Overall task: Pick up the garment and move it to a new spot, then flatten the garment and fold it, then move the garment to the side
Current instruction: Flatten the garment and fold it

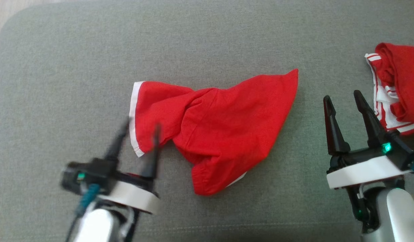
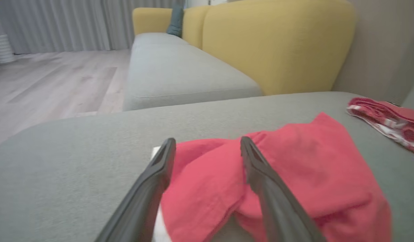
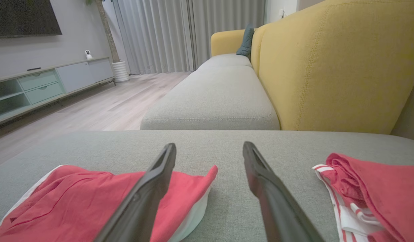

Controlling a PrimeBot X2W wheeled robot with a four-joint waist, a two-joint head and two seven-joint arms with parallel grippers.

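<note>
1. Left gripper (image 1: pixel 140 127): blurred in my head view, jaws spread wide, holding nothing, poised over the garment's white-trimmed end. Risk: closing here may catch a single layer, so the cloth lifts twisted.
2. Red garment (image 1: pixel 213 127): crumpled mid-cushion between both arms, unflattened and unfolded. Risk: fingertips dig into upholstery instead of cloth.
3. Right gripper (image 1: pixel 342 95): jaws wide apart, empty, right of the garment's pointed corner.
4. Red-and-white striped garment (image 1: pixel 398 90): bunched just beside the right gripper. Risk: I snag it when reaching.
5. Surface: grey fabric cushion (image 1: pixel 59 67), soft and yielding, I judge.
6. Room: yellow sofa back (image 3: pixel 328 67), grey curtains (image 3: pixel 180 33), pale wood floor (image 3: pixel 119 107).
</note>
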